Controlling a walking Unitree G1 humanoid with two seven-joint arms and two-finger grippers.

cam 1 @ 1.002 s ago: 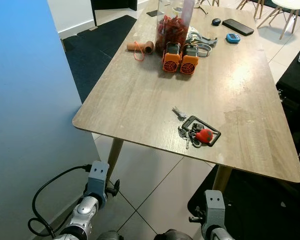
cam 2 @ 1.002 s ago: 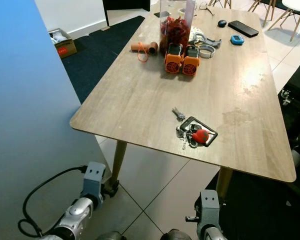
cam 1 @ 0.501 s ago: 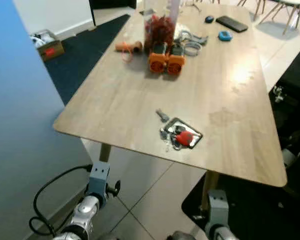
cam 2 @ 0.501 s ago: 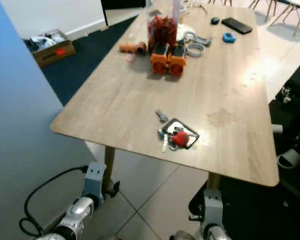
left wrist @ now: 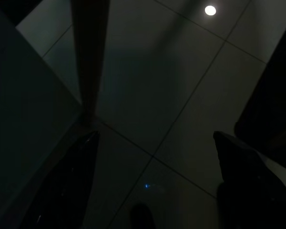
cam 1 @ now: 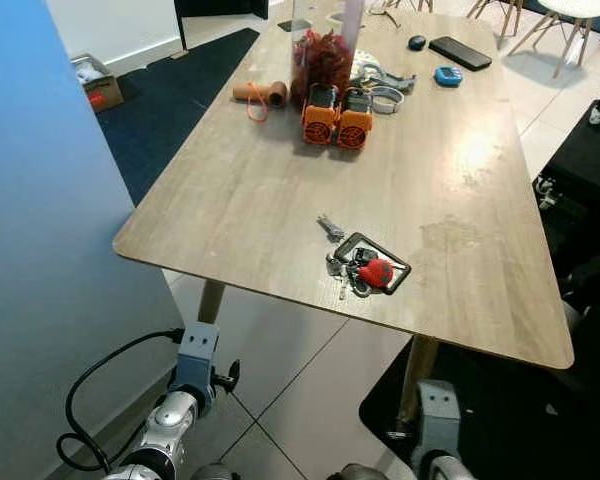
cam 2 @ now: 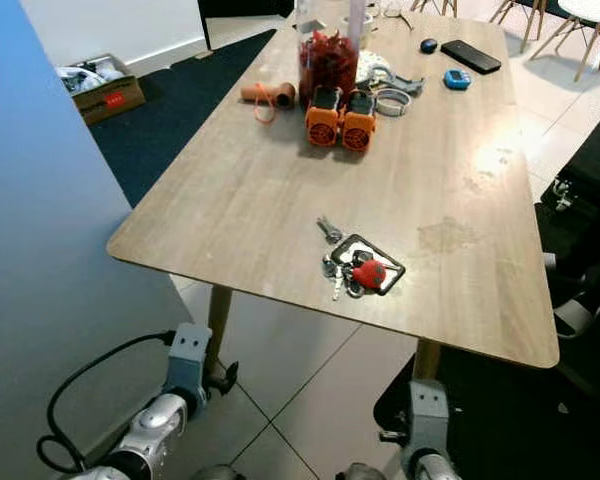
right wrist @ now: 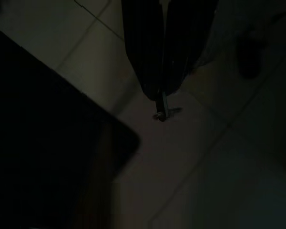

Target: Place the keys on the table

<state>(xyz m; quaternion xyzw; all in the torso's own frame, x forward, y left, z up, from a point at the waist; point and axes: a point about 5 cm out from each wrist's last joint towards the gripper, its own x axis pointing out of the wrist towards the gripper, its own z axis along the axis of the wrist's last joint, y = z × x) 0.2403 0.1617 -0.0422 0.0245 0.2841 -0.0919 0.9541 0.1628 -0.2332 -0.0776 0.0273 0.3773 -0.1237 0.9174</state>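
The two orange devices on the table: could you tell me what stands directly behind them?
Behind the orange devices stands a clear jar holding red pieces; its base is hidden by them.

Silver left arm [cam 1: 165, 440] with grey wrist block, looping black cable [cam 1: 100, 385], grey right arm [cam 1: 437, 440]

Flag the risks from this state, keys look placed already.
1. The keys lie close to the near edge of the table; a bump while the robot turns could push them off.
2. Both arms hang low by the table legs; the right pincer hangs shut and the left pincer is open, so either could catch a leg.
3. The left arm's cable loops loose and could snag.
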